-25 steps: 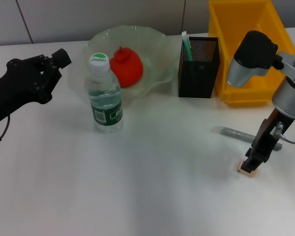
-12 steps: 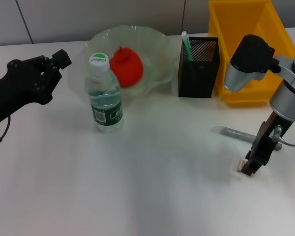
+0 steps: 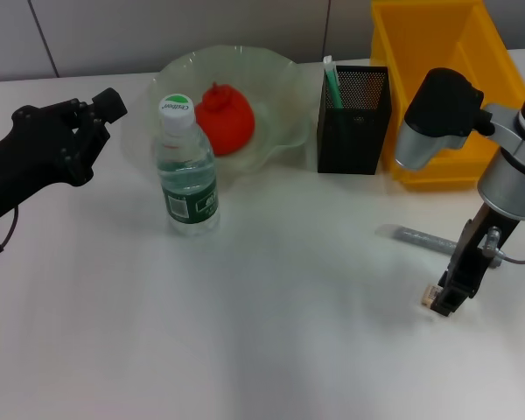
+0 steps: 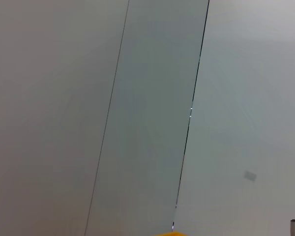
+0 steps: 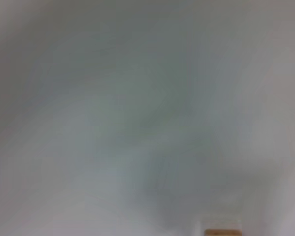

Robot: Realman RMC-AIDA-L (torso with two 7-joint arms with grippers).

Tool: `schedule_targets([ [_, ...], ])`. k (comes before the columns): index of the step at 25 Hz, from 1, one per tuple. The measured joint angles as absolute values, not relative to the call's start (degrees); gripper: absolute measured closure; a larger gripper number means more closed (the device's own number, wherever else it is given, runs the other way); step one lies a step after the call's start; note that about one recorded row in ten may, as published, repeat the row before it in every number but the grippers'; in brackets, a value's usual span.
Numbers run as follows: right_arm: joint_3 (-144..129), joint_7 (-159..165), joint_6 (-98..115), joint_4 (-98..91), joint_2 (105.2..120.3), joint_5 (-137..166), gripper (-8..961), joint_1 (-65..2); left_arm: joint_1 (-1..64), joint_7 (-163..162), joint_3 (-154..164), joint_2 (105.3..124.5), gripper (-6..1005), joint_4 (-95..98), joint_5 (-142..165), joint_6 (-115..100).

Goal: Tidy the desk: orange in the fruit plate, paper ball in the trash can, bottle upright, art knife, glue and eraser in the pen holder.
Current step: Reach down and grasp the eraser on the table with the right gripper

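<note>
Since a second ago the right gripper (image 3: 441,298) has edged slightly toward the bottle (image 3: 186,175), its jaws pinching the eraser (image 3: 430,297) on the bench (image 3: 271,332). Trash can (image 3: 437,79), fruit plate (image 3: 271,83) holding the orange (image 3: 225,118), and pen holder (image 3: 353,120) stand behind. Left gripper (image 3: 105,109) idles beside the plate; its jaws cannot be told.

Open desk (image 3: 271,332) centre; bottle (image 3: 186,171) fronts fruit plate (image 3: 271,87); pen holder (image 3: 353,122) abuts trash can (image 3: 437,87).

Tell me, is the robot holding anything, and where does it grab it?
The right gripper is down on the eraser on the table; whether it grips it cannot be told. The left gripper holds nothing.
</note>
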State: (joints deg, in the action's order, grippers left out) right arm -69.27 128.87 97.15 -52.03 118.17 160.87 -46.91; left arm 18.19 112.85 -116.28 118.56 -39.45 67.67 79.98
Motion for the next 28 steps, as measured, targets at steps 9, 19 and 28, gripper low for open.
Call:
schedule_targets([
  [9,-69.3,129.1,96.1,-51.6,118.91,163.4,571,-47.5,18.1,112.9,-116.3,118.56,999,-39.4,67.7,80.0],
  [19,-69.3,129.1,95.2,-50.7,118.92,163.5,572,-48.0,18.2,112.9,-116.3,118.51,999,-39.4,67.7,80.0],
  [28,-69.3,128.8,95.0,-50.5,118.92,163.5,572,-48.3,18.2,112.9,-116.4,118.47,999,-39.4,67.7,79.9],
])
